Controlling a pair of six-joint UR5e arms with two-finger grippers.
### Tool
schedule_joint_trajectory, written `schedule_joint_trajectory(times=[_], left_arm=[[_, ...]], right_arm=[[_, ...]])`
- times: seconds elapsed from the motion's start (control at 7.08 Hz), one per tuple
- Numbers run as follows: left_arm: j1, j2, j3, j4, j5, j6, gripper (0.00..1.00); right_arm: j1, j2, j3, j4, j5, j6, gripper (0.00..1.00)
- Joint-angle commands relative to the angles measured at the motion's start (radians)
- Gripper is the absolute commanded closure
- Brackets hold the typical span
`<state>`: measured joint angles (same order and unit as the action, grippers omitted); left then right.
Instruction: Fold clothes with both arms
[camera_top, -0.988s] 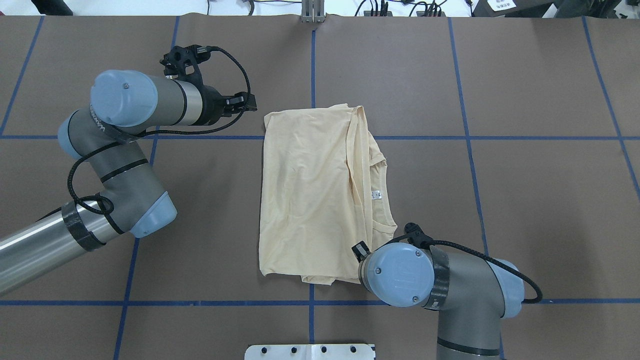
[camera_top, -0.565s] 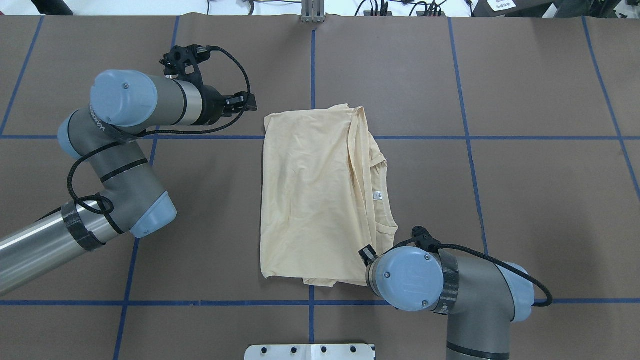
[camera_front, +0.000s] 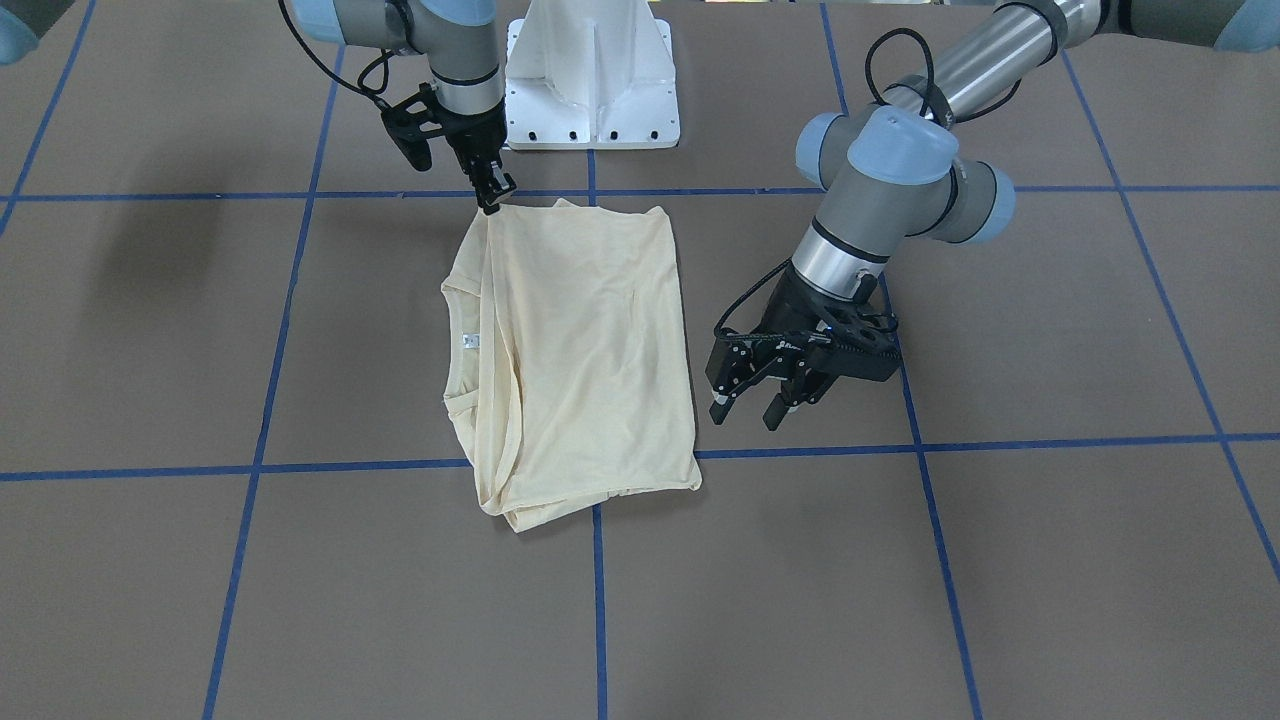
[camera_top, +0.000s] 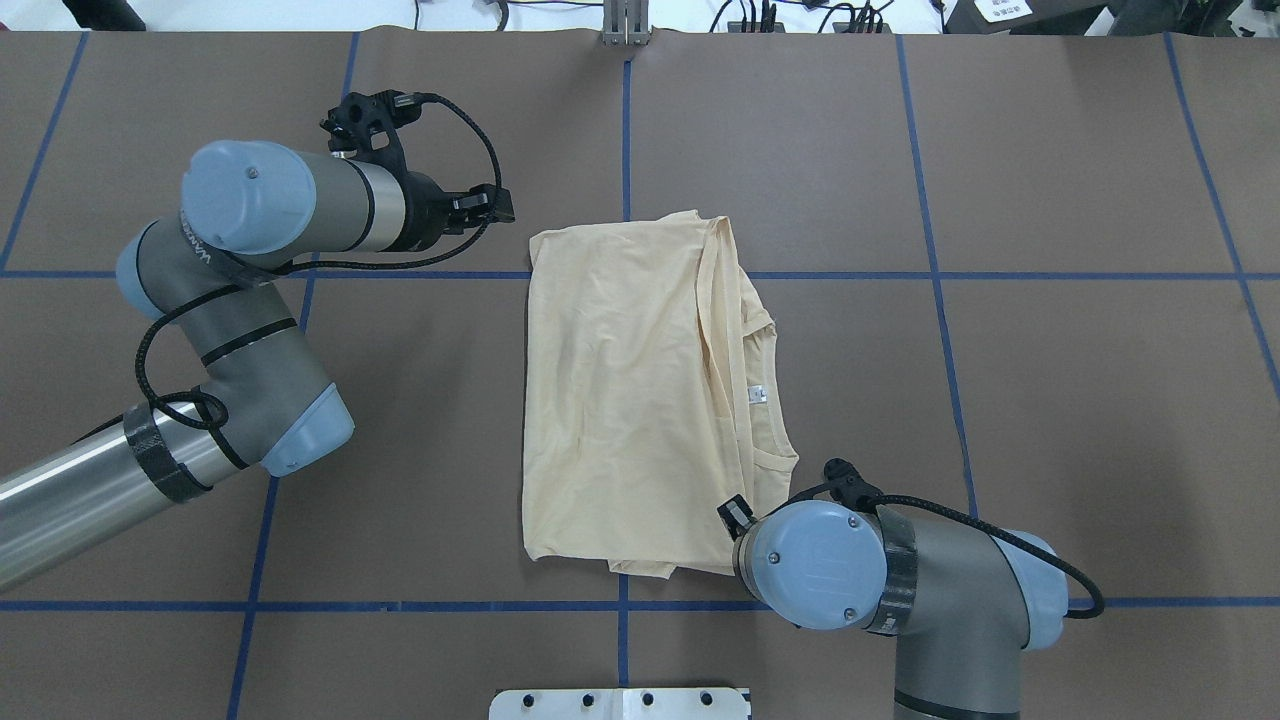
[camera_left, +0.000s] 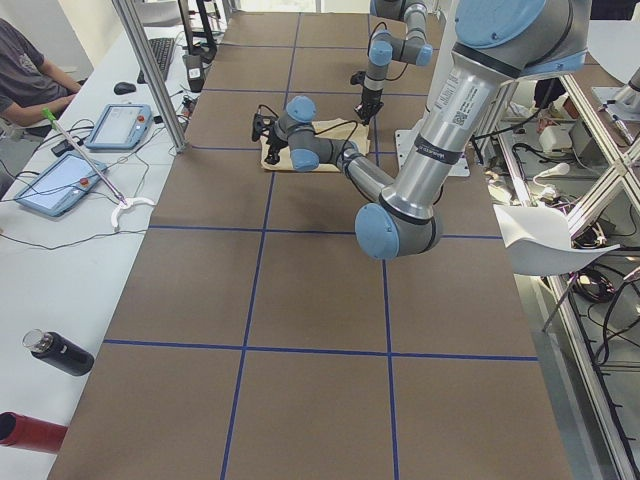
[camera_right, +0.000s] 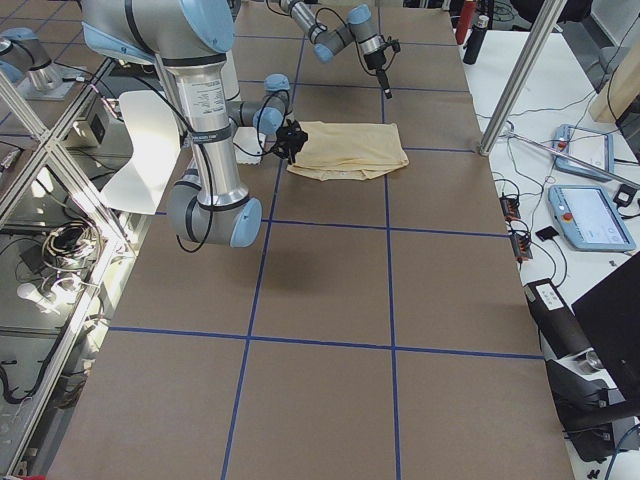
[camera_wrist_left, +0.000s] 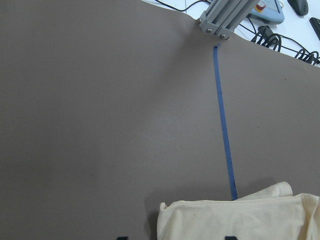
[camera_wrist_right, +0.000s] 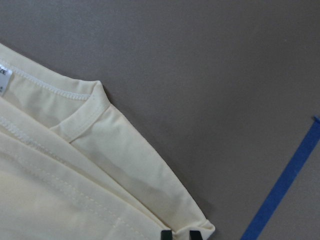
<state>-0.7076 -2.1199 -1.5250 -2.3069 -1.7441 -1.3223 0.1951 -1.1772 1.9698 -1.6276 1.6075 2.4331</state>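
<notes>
With my right fingers (camera_front: 491, 188) slightly open at one corner of the shirt (camera_front: 590, 350) and my left fingers (camera_front: 719, 398) spread beside it, I should grip that and the matching corner, then lift both evenly.

Brown table (camera_top: 1050, 150) w/ blue tape grid (camera_top: 1000, 275), folded cream T-shirt (camera_top: 620, 400) flat at centre, white base (camera_front: 590, 80)

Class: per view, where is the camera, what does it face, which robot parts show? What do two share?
Front-facing: across the table, facing pedestal; both arms.
Overhead: behind robot, looking down; both arms.
Exterior left: table's end, looking along; left arm nearest.
Exterior right: opposite end; right arm nearest.
Left wrist: faces table, shirt edge; left tool tips.
Right wrist: faces shirt corner; right tool tips.
Shared: shirt in all.
</notes>
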Motion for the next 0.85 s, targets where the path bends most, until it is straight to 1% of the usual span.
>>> schedule_joint_trajectory(times=[0.0,0.14,0.42,0.71], left_arm=[[0.0,0.0,0.0,0.001,0.0,0.0,0.29],[0.0,0.0,0.0,0.0,0.0,0.0,0.29],[0.0,0.0,0.0,0.001,0.0,0.0,0.29],[0.0,0.0,0.0,0.0,0.0,0.0,0.29]], right_arm=[[-0.006,-0.004,0.0,0.0,-0.006,0.001,0.38],[-0.023,-0.002,-0.012,0.0,-0.018,0.001,0.3],[-0.031,-0.004,-0.026,0.0,-0.021,0.003,0.29],[-0.031,-0.001,-0.037,0.002,-0.026,0.001,0.34]])
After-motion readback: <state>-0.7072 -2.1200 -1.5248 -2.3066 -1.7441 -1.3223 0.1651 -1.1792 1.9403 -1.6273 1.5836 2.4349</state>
